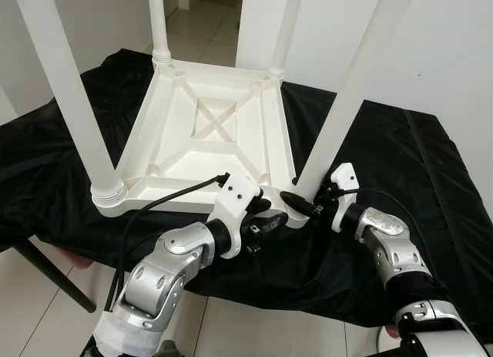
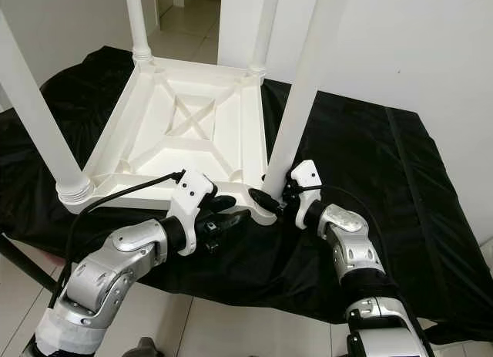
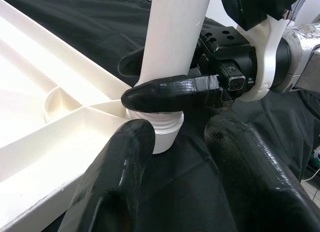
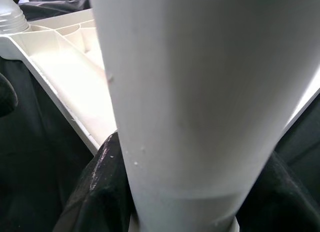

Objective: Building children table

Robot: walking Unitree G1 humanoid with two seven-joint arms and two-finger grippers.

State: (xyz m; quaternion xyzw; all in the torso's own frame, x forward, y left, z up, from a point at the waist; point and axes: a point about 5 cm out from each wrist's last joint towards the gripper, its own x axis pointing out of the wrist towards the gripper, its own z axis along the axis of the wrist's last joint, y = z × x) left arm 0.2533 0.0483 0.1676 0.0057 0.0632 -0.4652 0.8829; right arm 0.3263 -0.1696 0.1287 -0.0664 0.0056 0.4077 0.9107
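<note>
Fingers of my right gripper: pinching white round plastic leg at its threaded base, near corner of upturned white plastic tabletop on black cloth. Left gripper: spread, beside socket. Step: screwing final leg; next, turn tighter.

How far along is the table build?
All four legs stand in the upside-down top on the black cloth. In hand: the right pincer is clamped on the near-right leg at its base; the left pincer is open beside that corner. Left: finish seating that leg, then flip the table.
</note>
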